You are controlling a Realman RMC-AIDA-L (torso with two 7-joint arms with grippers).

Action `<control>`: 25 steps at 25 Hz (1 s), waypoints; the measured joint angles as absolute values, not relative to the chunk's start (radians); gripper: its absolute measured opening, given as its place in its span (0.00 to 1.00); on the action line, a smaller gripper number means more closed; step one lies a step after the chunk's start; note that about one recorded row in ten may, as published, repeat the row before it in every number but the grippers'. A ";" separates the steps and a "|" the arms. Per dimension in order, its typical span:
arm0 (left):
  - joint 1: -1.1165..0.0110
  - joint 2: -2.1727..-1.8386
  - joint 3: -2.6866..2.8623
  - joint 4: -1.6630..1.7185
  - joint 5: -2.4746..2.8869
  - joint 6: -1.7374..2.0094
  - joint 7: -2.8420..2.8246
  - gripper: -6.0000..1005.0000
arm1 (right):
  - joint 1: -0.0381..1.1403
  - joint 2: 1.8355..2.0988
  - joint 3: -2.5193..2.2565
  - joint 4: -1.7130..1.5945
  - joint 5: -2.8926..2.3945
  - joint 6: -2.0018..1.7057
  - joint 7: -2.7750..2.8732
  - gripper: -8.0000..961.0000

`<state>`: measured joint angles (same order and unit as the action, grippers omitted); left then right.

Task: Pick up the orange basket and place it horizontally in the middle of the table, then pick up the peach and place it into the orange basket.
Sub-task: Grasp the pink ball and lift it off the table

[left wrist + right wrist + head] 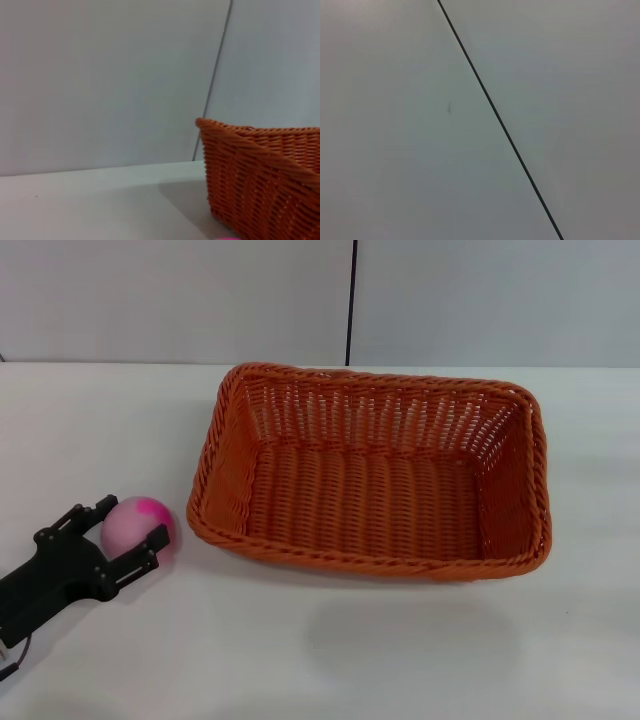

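Just left of the orange basket (370, 475), which lies crosswise mid-table (330, 650) ready to receive fruit, the left gripper (128, 530) brackets the peach (138, 525) with fingers either side, whether clamped yet I cannot tell.

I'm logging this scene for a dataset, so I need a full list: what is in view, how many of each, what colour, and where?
orange basket: one, orange, lying lengthwise across the middle of the table, nothing inside it.
peach: one, pale pink with a magenta blotch, on the table to the left of the basket, apart from it.
table: one, white, under everything.
wall: pale grey panels with a dark vertical seam, behind the table.
left gripper: one, black, at the table's left, fingers either side of the peach.
right gripper: not in view.
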<state>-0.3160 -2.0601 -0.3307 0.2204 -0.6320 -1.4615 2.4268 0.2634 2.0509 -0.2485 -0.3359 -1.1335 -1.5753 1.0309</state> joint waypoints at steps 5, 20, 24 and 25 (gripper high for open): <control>-0.316 -2.060 -0.321 0.221 -0.632 -1.465 2.427 0.73 | 0.262 2.051 -0.249 -0.336 -1.134 -1.574 1.031 0.39; -0.305 -2.060 -0.321 0.207 -0.639 -1.480 2.491 0.39 | 0.257 2.052 -0.248 -0.334 -1.134 -1.574 1.031 0.39; -0.305 -2.060 -0.321 0.207 -0.639 -1.486 2.491 0.37 | 0.258 2.054 -0.249 -0.334 -1.134 -1.574 1.031 0.39; -0.305 -2.060 -0.321 0.207 -0.639 -1.487 2.492 0.37 | 0.258 2.054 -0.249 -0.334 -1.134 -1.574 1.031 0.39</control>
<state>-0.3052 -2.0601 -0.3205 0.2070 -0.6393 -1.4872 2.4915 0.2577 2.0537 -0.2486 -0.3344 -1.1336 -1.5738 1.0308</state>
